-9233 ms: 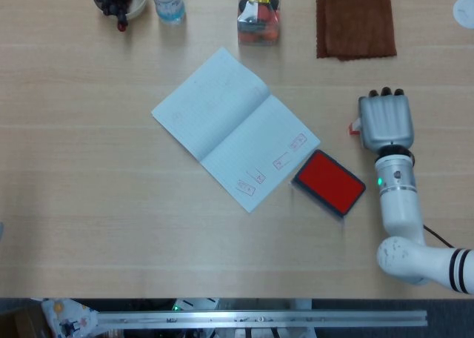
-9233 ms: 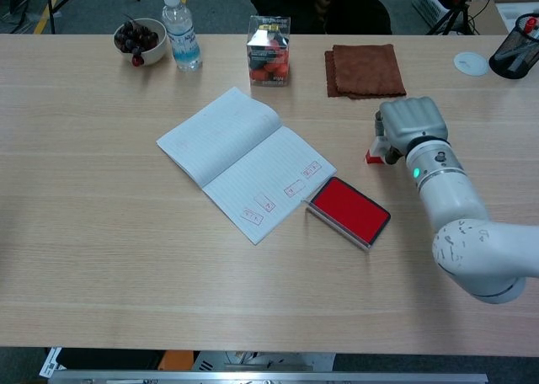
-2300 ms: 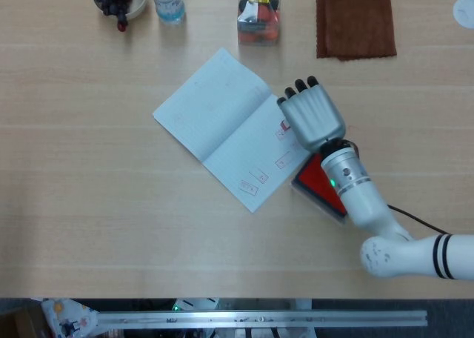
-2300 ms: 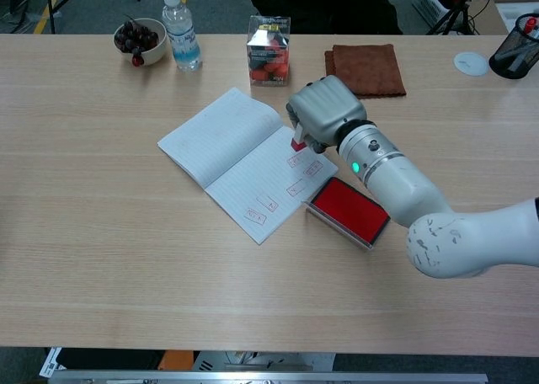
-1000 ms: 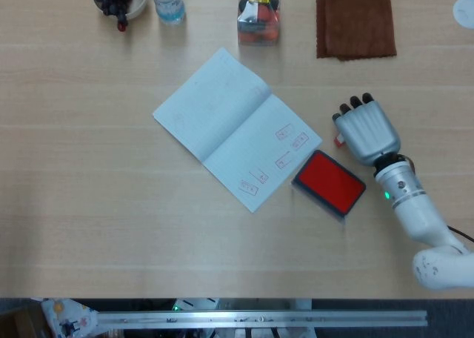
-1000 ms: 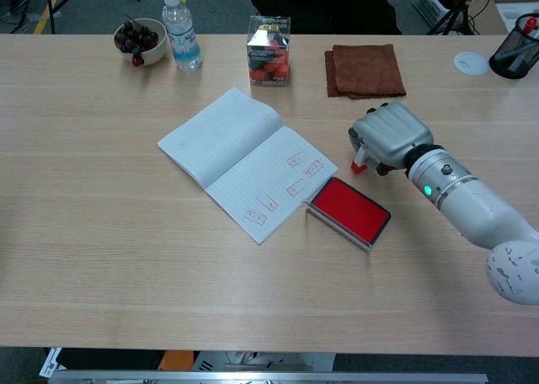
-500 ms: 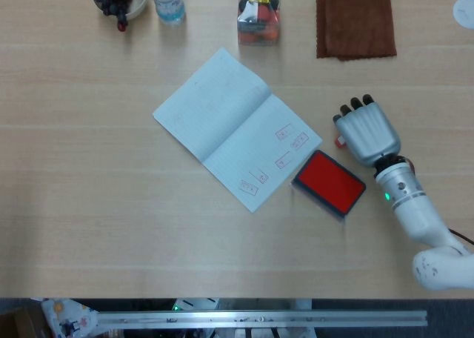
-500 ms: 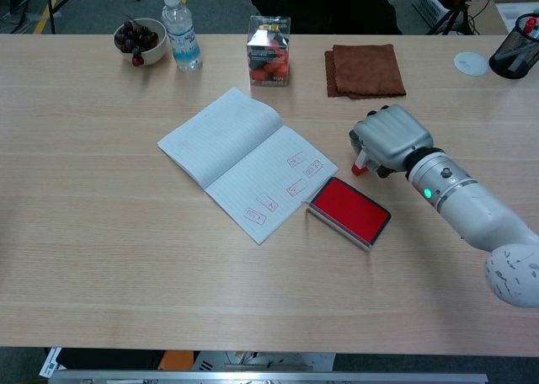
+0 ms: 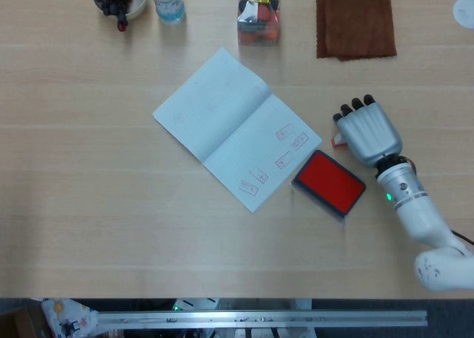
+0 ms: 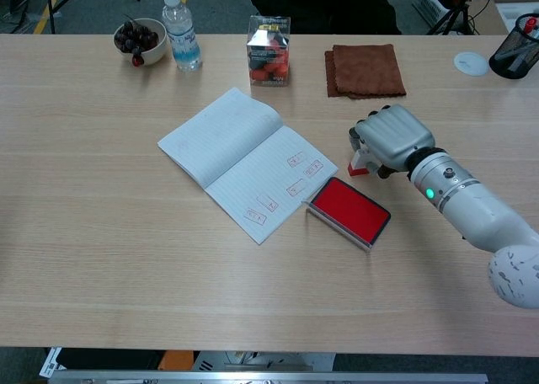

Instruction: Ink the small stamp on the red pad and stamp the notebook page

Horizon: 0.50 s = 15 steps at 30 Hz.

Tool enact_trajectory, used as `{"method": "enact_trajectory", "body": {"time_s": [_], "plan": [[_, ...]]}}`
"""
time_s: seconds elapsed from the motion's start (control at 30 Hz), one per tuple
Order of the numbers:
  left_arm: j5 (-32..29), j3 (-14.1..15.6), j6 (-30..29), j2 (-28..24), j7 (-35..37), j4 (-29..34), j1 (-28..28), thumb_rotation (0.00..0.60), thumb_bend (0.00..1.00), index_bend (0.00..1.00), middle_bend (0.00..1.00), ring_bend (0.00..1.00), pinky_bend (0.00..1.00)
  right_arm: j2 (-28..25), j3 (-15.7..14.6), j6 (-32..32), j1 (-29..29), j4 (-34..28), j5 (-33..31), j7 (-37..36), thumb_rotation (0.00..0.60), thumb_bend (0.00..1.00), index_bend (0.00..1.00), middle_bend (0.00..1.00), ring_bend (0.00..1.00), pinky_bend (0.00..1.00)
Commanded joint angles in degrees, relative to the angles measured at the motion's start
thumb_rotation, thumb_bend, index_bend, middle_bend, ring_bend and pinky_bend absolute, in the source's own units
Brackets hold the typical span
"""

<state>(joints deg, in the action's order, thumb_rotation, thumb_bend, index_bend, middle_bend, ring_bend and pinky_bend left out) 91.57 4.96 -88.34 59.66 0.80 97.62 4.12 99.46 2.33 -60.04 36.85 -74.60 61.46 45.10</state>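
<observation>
Stamp (image 10: pixel 359 163) is sitting low over the table (image 10: pixel 101 232) under the right hand (image 10: pixel 390 140), whose curled fingers are pinching it; its long axis cannot be told. Red pad (image 10: pixel 348 211) is lying just beside, at the hand's seven o'clock, long axis running ten-to-four. Notebook (image 10: pixel 246 161) is lying open at nine o'clock, bare wood between.

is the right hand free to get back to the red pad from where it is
Probably yes. The right hand, holding the small stamp, sits just right of the red pad, with only bare table between them.
</observation>
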Motion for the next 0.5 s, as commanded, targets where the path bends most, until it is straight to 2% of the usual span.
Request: {"method": "enact_trajectory", "body": {"time_s": [0.03,0.13,0.3,0.5], "plan": [[0.0,0.0,0.0,0.0,0.0,0.1,0.0,0.6,0.27,0.04,0.05,0.03,0.06,-0.9,0.4,-0.3,-0.1,-1.1,0.2,-0.2,0.6,0.28,0.39,0.39,0.29,0.29],[0.0,0.0,0.0,-0.1,-0.1,0.1,-0.1,0.6,0.27,0.04,0.05,0.03,0.06,-2.5,0.5,-0.7,-0.3,-3.0,0.4,0.2,0.6,0.28,0.37,0.38,0.29,0.29],[-0.1,-0.3,-0.1,-0.3,-0.3,0.5,-0.2,0.6,0.27,0.04,0.05,0.03,0.06,-8.0,1.1,-3.5,-1.6,-10.6,0.3,1.0,0.6,0.23,0.32,0.37,0.27,0.29],[-1.0,-1.5,-0.9,-0.3,0.1,0.6,-0.4,0.6,0.27,0.04,0.05,0.03,0.06,-18.4,1.8,-8.0,-4.9,-22.4,-0.7,-0.8,0.6,0.23,0.32,0.37,0.27,0.28]]}}
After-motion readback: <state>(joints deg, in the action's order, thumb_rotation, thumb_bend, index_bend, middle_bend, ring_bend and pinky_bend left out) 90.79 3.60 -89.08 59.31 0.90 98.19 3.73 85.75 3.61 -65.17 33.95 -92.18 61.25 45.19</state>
